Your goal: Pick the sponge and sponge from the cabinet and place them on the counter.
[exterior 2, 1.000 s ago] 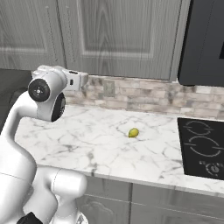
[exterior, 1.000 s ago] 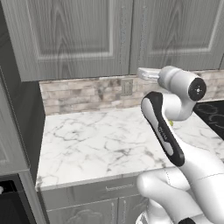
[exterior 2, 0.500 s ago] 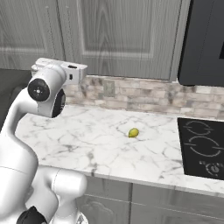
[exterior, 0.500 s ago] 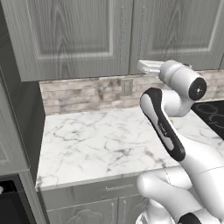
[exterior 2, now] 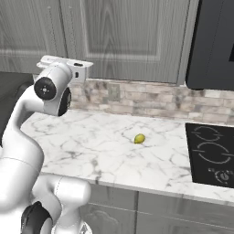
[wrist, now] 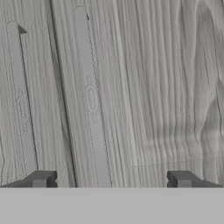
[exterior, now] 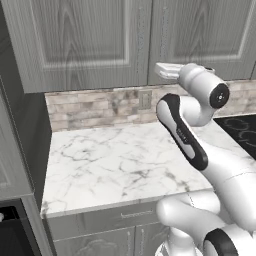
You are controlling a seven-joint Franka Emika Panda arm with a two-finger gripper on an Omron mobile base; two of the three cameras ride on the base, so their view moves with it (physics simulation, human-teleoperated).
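A: Start with the biggest thing. What does the cabinet (exterior: 95, 40) look like?

B: Grey wood grain, panelled doors, both shut. They hang above a band of brownish stone tile (exterior 2: 151, 98) on the wall. In the hand view the grain runs nearly top to bottom, and two long pale handles (wrist: 92, 105) stand on either side of the dark seam where the doors meet, tilted a little off upright.

A: And the sponges?

B: I can't see them; the doors are shut.

A: The desk?

B: The desk (exterior: 105, 160) is a broad white marble slab with grey veins, over grey drawers. Its front edge runs straight, and the left end stops at a dark gap. On the right it meets the black stovetop (exterior 2: 212, 153). Most of the slab is bare, so there is wide flat room.

A: Where is the hand?

B: The hand (wrist: 111, 179) is raised close before the lower part of the doors, well above the desk, pointing at the wood. Its two dark fingertips (wrist: 41, 178) stand wide apart with nothing between them. One handle runs down between them, nearer the left one.

A: Anything small?

B: A small yellow-green ball (exterior 2: 139, 138) sits on the marble, near the middle, apart from the stovetop.
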